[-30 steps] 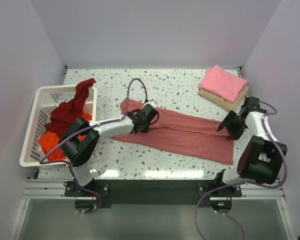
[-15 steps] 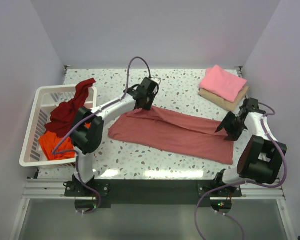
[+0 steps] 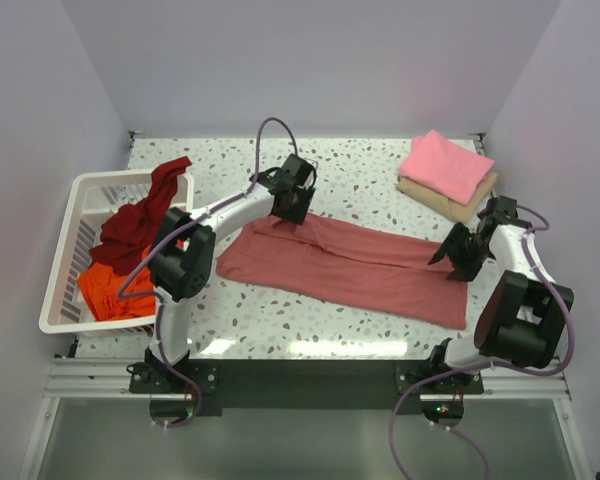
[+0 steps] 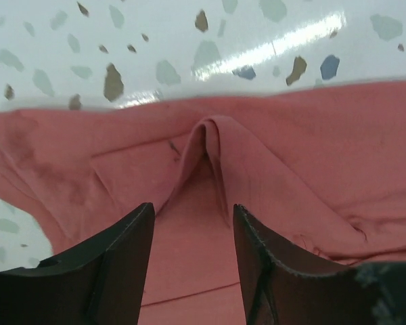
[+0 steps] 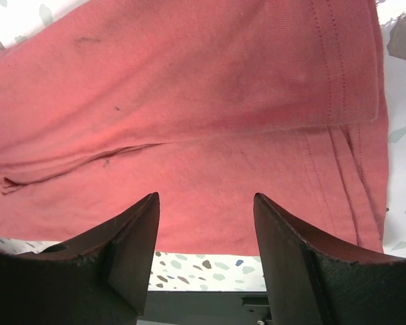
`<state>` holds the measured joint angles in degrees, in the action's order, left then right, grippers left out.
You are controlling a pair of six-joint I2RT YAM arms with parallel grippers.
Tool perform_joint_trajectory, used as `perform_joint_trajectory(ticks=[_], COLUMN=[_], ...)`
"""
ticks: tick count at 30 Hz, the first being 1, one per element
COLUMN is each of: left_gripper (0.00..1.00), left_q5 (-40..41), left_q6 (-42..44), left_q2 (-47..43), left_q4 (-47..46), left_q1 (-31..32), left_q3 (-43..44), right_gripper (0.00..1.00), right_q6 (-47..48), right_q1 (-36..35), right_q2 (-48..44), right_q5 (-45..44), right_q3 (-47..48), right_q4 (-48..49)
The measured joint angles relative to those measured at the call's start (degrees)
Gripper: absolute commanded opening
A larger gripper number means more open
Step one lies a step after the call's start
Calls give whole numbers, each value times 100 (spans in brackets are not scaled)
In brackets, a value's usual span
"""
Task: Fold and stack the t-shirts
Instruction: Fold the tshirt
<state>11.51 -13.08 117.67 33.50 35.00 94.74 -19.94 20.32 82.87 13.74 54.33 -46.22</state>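
Observation:
The dusty rose-red t-shirt [image 3: 350, 265] lies flat on the table as a long folded strip running from left to right. My left gripper [image 3: 291, 207] hovers over its far left edge, open and empty; in the left wrist view [image 4: 193, 220] a raised crease of the shirt [image 4: 210, 145] runs between the jaws. My right gripper [image 3: 454, 256] is at the shirt's right end, open and empty, with the cloth [image 5: 203, 101] below it. A folded bright pink t-shirt [image 3: 445, 165] lies on a folded tan one [image 3: 470, 205] at the back right. The dark maroon t-shirt [image 3: 140, 215] and the orange t-shirt [image 3: 105, 288] are in the basket.
The white slatted basket [image 3: 75, 215] stands at the left edge of the speckled table [image 3: 360, 175]. Walls close in the back and both sides. The table's near edge shows in the right wrist view [image 5: 210, 301].
My left gripper has moved from the shirt's left middle to its far edge. The shirt's left end has changed shape, its far left corner now drawn in. The right gripper has barely moved.

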Motion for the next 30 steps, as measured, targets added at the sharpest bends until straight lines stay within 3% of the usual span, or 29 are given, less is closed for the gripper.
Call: perform_joint_trajectory(ticks=[6, 20, 23, 27, 30], left_gripper=[54, 52, 43, 19, 7], left_q5=[-520, -787, -831, -857, -848], left_q6=[-444, -743, -752, -763, -763], left_q2=[-35, -2, 55, 186, 245], left_q4=[-26, -264, -299, -365, -361], left_q1=[0, -2, 0, 0, -2], left_q3=[-573, -573, -573, -573, -573], right_gripper=[61, 61, 61, 61, 61], right_q6=[9, 11, 13, 17, 33], right_q1=[0, 0, -2, -2, 0], right_q2=[0, 0, 0, 0, 0], right_q5=[83, 85, 85, 85, 85], right_q3=[0, 0, 0, 0, 0], right_q4=[0, 0, -2, -2, -2])
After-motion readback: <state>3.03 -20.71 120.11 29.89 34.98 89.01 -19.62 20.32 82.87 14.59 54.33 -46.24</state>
